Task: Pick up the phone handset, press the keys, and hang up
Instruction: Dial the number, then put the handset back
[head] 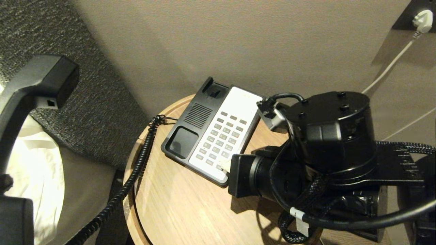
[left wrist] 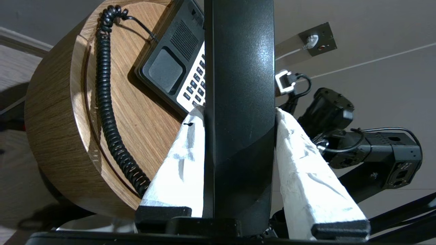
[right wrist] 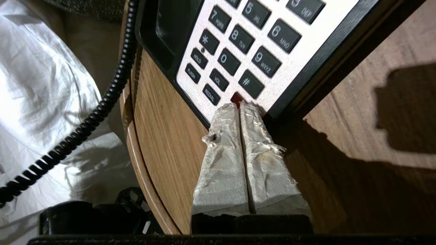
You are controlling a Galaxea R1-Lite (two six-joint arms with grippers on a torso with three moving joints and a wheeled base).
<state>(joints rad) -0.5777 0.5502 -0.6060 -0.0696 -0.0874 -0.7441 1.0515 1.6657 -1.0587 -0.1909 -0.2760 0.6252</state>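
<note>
The black phone handset (head: pixel 37 81) hangs in the air at the far left, above the bed's edge and off its cradle. My left gripper (left wrist: pixel 238 112) is shut on the handset (left wrist: pixel 238 68), a white-wrapped finger on each side. Its coiled cord (head: pixel 136 170) runs down over the table's left rim. The black-and-white phone base (head: pixel 211 132) lies on the round wooden table (head: pixel 177 211). My right gripper (right wrist: pixel 241 104) is shut, and its paired tips rest on a small red key (right wrist: pixel 236 98) at the keypad's near corner. In the head view the right gripper (head: pixel 223 165) shows at that corner.
A bed with white sheets (head: pixel 34 170) and a dark upholstered headboard (head: pixel 102 102) stand left of the table. A wall socket with a white plug (head: pixel 422 17) and its cable are at the upper right. My right arm (head: pixel 333 146) covers the table's right side.
</note>
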